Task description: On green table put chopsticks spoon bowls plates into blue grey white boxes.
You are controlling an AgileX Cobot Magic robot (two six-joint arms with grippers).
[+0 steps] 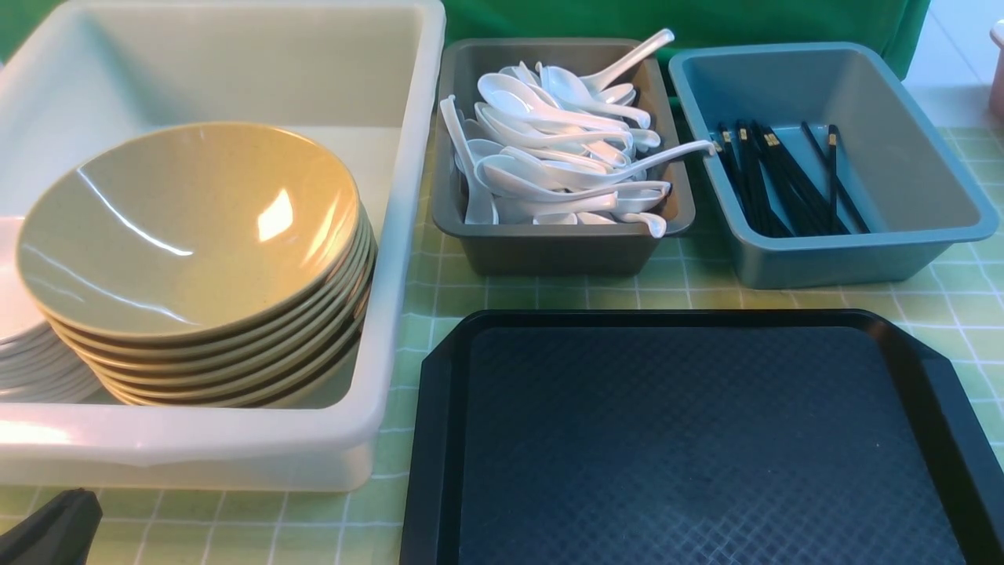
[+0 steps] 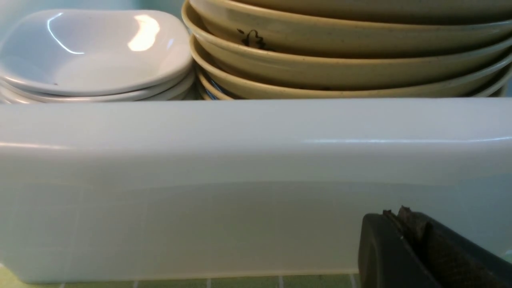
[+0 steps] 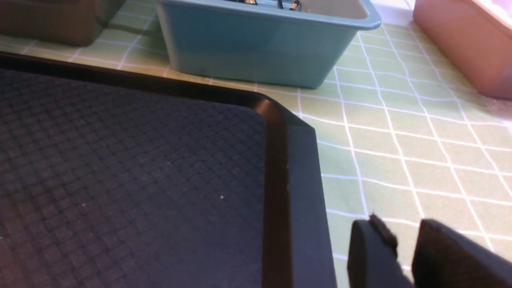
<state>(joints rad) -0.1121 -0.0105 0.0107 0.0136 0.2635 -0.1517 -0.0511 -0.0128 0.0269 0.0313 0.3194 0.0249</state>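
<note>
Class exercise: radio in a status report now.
Left gripper shut, empty; right gripper part open, empty. Bowls, spoons, chopsticks boxed. Tray bare.

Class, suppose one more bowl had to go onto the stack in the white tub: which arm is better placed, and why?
Probably the left: the left gripper sits by the white tub holding the bowls; the right gripper is beyond the black tray.

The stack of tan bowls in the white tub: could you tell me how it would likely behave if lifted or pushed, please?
The tan bowls look glossy, so they would probably be slippery to grip. Stacked several high and leaning inside the white tub, they might slide or tip if nudged. They seem rigid and probably heavy together, perhaps breakable.
</note>
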